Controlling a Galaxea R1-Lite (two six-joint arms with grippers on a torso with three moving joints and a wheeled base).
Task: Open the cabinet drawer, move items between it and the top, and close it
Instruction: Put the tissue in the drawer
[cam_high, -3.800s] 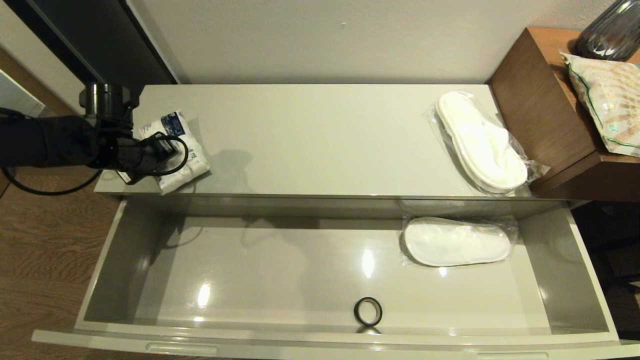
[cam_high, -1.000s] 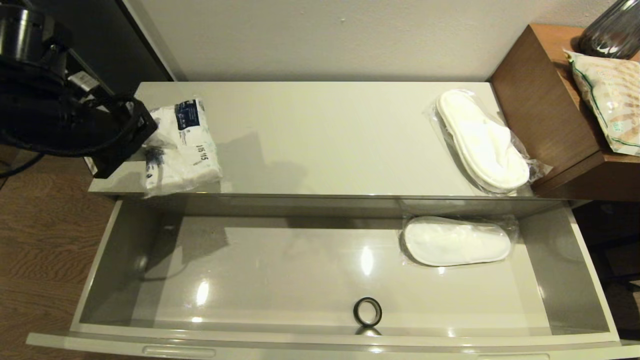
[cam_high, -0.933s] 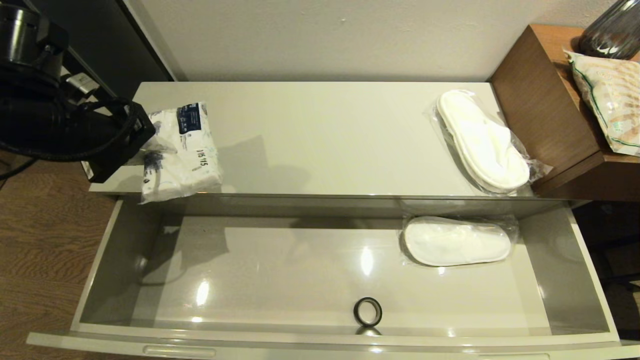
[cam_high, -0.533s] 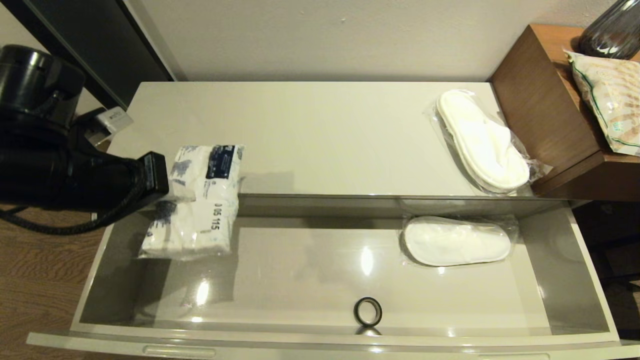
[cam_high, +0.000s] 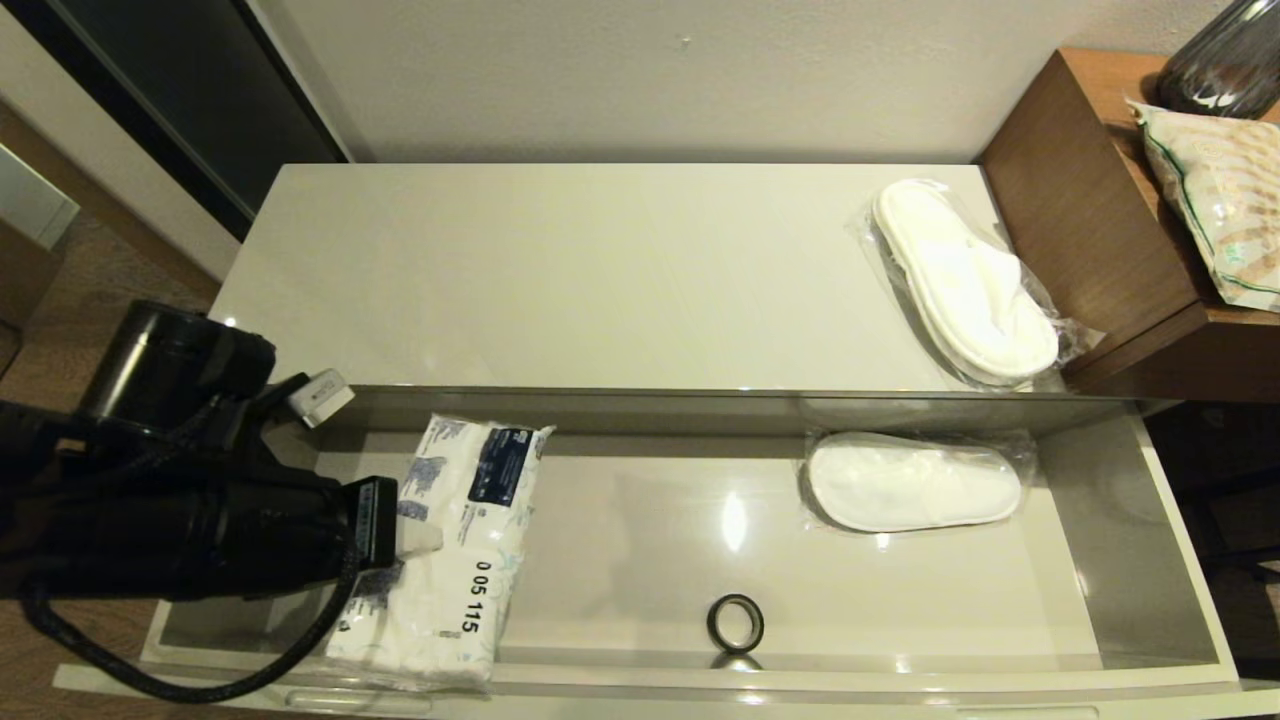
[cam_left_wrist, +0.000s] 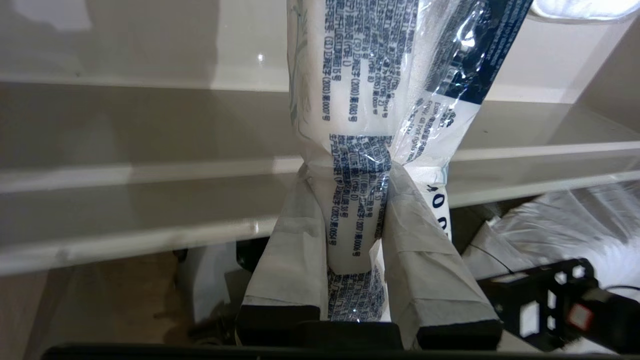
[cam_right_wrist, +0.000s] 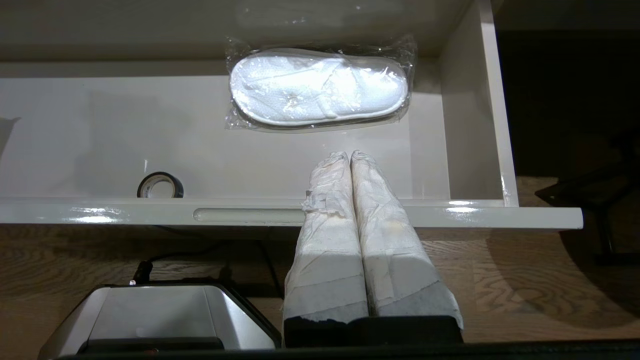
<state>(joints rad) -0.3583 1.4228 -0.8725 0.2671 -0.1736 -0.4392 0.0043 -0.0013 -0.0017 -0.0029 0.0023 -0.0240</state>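
Pinching a white, blue-printed tissue pack (cam_high: 455, 545) over the glossy grey-beige drawer (cam_high: 1180, 560), left claw (cam_left_wrist: 345, 165) clamped narrow.

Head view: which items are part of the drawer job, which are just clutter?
Job:
- tissue pack, pinched in left gripper, over the drawer
- wrapped slipper in drawer
- black ring in drawer
- slippers on top

Clutter:
- patterned bag
- wooden table
- dark vase
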